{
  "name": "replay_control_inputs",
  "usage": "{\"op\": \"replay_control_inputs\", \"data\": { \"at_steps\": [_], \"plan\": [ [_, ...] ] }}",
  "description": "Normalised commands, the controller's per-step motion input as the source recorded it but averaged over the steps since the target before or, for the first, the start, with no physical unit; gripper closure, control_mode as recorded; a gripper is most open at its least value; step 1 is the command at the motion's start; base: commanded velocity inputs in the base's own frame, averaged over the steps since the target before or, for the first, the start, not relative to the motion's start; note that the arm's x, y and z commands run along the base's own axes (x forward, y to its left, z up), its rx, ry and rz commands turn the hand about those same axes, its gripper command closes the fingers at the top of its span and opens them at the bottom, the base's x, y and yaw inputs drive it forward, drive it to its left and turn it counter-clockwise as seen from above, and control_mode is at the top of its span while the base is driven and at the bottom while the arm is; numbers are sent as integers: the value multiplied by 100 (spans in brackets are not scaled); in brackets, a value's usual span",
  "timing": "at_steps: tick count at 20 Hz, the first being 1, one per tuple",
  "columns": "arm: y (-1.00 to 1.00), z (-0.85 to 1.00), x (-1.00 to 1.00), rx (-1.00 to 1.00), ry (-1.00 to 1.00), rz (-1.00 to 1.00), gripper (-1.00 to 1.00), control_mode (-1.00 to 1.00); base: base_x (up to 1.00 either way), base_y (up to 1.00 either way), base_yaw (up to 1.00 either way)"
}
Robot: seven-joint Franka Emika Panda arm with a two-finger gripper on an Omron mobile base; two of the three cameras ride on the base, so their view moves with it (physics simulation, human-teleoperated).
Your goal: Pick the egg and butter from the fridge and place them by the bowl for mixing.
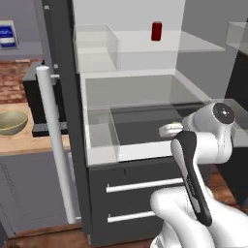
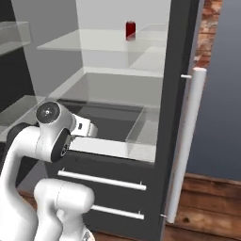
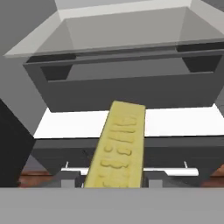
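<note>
I've got the butter (image 3: 116, 146), a flat pale yellow-olive rectangular block with raised lettering moulded into its top face, sitting lengthwise between the two-finger gripper (image 3: 114, 179). The fingers look narrowed onto its sides, tips flanking the near end of the block. I read that as a grip, though the tips are half cut off at the bottom of the hand view, so contact on both sides is a judgement.

Where it is: at the tall dark-grey fridge (image 1: 65, 121) with its long pale cylindrical bar handle (image 1: 54, 145), door open. The hand camera looks over the block at the white fridge floor and the dark drawer fronts. In the base views the wrist is at the level of the lower clear glass shelf (image 1: 145, 99), just in front of the opening.

Progress, as I judge it: butter picked, not yet delivered. The round shallow olive-beige bowl (image 1: 10, 122) sits on the wooden counter (image 1: 24, 140) to the left of the fridge, well apart from the arm, with nothing beside it. I can't find the egg anywhere; not started, I assume.

Left: carry butter to the bowl, set it down beside it, return for the egg.

A small red cylindrical can (image 1: 156, 30) stands on the upper shelf. Not ours.
</note>
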Motion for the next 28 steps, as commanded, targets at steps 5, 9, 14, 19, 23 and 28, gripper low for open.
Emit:
{"op": "replay_control_inputs", "data": {
  "at_steps": [5, 9, 14, 19, 23, 28],
  "plan": [
    [0, 0, 0, 0, 0, 0, 100, 100, -94, 4, 0],
    [0, 0, 0, 0, 0, 0, 100, 100, -94, 13, 0],
    [0, 0, 0, 0, 0, 0, 100, 100, -94, 9, 0],
    [0, 0, 0, 0, 0, 0, 100, 100, -91, 19, 3],
    [0, 0, 0, 0, 0, 0, 100, 100, -82, 32, 17],
    [0, 0, 0, 0, 0, 0, 100, 100, -43, 51, 47]
  ]
}}
